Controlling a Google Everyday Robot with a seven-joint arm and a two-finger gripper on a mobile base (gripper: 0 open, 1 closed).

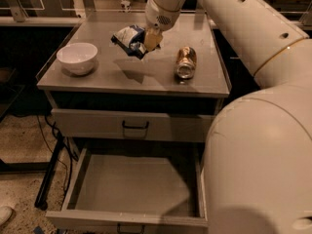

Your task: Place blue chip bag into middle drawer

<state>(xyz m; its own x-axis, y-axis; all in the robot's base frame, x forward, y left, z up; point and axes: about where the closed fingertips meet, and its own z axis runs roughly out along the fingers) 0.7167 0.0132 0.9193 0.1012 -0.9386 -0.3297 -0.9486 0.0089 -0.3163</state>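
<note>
Blue chip bag [127,36], apparently clamped in my hand [147,41], hangs above the table [146,77], jutting toward the white bowl [77,57]; the open middle drawer [136,186] lies below, forward of the table's front edge.

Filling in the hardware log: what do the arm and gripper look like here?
Arm: thick, smooth cream-white rounded shells, a thin darker seam ring at one joint, small dark round holes along the casing. Wrist housing has a dotted grille patch. Gripper, above the tabletop at the blue chip bag: short tan-yellow fingers. No loose cables or lettering visible.
</note>
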